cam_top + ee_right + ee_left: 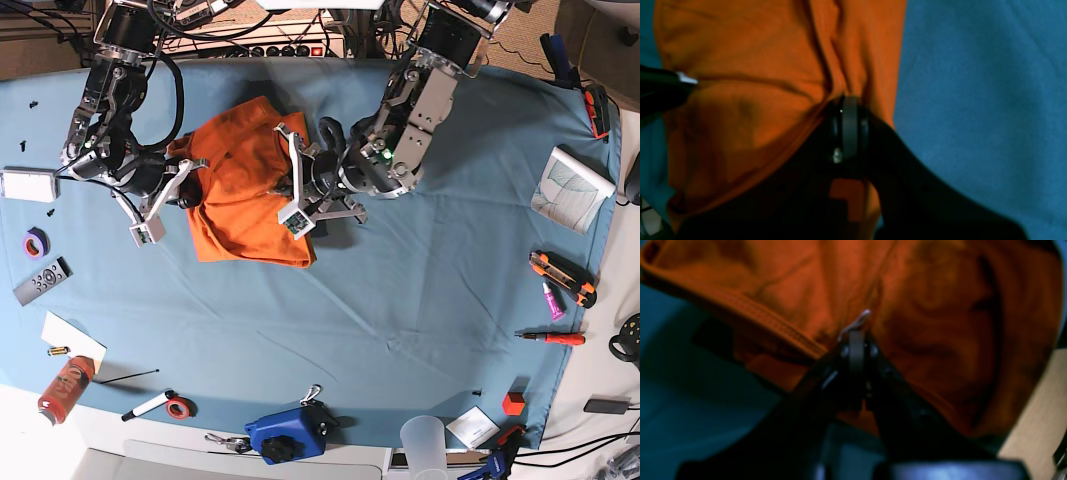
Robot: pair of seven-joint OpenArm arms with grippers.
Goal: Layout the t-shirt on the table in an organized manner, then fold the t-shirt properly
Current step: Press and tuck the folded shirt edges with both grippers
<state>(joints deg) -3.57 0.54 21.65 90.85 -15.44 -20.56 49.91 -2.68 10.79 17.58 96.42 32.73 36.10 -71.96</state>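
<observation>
Orange cloth fills both wrist views: the single t-shirt lies bunched between the two grippers, well short of flat. Its body is crumpled into ridges and no sleeve can be picked out, so I judge the laying-out stage incomplete and the folding not yet begun (everything after spreading remains to do).

The left gripper is pinched tight on the shirt's edge, just beside a stitched hem, with a sliver of white showing at its tip, perhaps the neck tag, though the blur leaves that unsure. The right gripper is likewise clamped on a gathered pleat of the fabric near the shirt's border, blue cloth showing just beside it. In the base view the two arms stand on opposite sides of the garment, each reaching into it.

Counted: one shirt, one table, two arms, two closed grippers. Around the edges sit scattered odds and ends, among them a clear cup and a blue tool, all well apart from the shirt.
</observation>
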